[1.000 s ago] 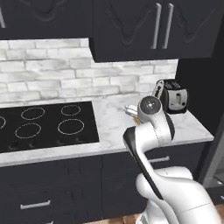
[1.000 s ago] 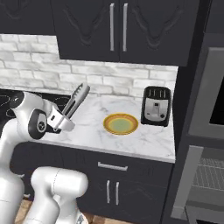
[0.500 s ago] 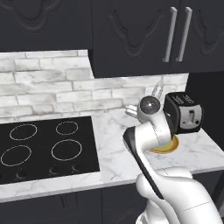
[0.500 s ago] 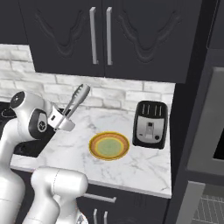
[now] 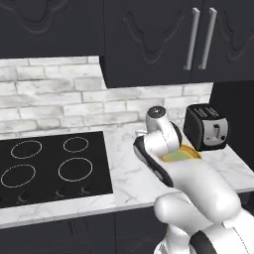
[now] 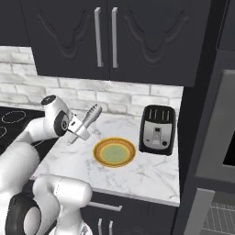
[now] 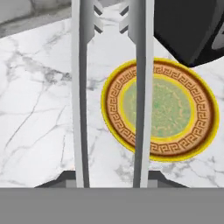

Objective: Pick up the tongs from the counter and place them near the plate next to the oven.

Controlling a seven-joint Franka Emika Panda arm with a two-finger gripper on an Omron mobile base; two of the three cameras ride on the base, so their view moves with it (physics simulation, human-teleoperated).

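tongs [image 6: 90,116] clamped in end effector [image 6: 77,132], sticking fwd past it, above counter [image 6: 151,174] beside plate [image 6: 114,152]

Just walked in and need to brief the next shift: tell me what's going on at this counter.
The robot's hand is shut on the tongs and holds them in the air, above the white marble counter. The tongs point up and away from the arm, and the hand view looks down between their two arms at the yellow-orange plate. The plate lies on the counter between the black oven top and the black toaster. The tongs are not yet set down.
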